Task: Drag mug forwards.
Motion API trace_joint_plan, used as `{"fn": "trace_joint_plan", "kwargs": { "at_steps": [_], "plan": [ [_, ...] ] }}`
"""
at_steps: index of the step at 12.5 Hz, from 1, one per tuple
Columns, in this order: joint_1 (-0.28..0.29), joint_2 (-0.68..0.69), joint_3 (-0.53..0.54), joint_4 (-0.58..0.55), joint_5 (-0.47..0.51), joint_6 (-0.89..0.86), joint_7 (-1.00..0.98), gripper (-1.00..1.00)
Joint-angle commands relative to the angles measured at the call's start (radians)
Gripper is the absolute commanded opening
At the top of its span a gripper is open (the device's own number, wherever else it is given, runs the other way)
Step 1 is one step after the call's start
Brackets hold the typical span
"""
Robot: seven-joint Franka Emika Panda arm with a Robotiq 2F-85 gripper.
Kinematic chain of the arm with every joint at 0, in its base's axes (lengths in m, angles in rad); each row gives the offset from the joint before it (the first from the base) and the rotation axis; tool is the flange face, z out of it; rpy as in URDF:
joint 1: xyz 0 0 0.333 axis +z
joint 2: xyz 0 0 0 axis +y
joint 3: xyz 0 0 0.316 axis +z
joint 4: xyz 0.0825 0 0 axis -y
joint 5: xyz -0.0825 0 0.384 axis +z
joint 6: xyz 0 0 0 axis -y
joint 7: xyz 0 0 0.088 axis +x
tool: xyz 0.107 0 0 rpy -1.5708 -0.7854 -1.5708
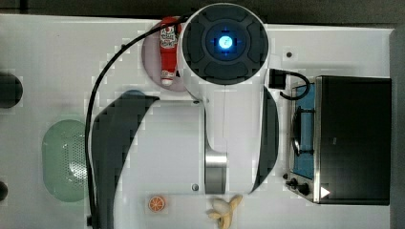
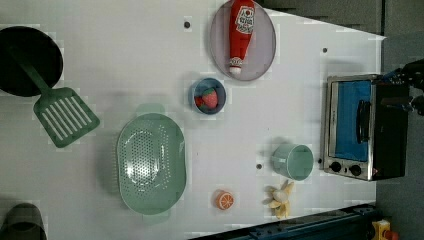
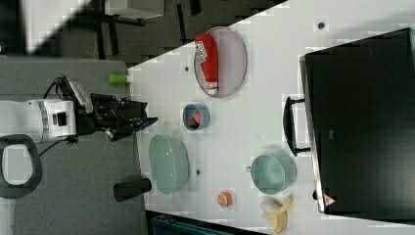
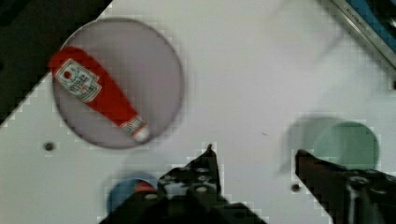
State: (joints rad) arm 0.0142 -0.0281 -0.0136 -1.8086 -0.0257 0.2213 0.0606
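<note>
Wrist view is showing the white tabletop (image 4: 243, 70) lying broad under the black two-fingered gripper (image 4: 254, 161), whose jaws are standing apart and empty, likely readying for a descent. Beyond one jaw, the round grey plate (image 4: 154, 60) is cradling the red plastic ketchup bottle (image 4: 95, 95), well off to the side. Just past the other jaw's tip, the pale green ceramic mug (image 4: 343, 142) is sitting upright on the table, its round mouth facing up, smooth-walled and apparently empty
</note>
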Motion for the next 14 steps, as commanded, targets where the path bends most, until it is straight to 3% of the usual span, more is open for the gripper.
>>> {"fn": "trace_joint_plan", "kwargs": {
  "at_steps": [1, 3, 8, 14],
  "plan": [
    [-0.034, -0.415, -0.061, -0.308, -0.02, -0.12, -0.059, 0.6],
    [-0.039, -0.41, -0.064, -0.32, -0.02, -0.117, -0.05, 0.99],
    [-0.057, -0.344, -0.106, -0.416, -0.02, -0.042, 0.045, 1.0],
    [-0.074, -0.19, -0.134, -0.638, -0.02, 0.386, 0.395, 1.0]
  ]
}}
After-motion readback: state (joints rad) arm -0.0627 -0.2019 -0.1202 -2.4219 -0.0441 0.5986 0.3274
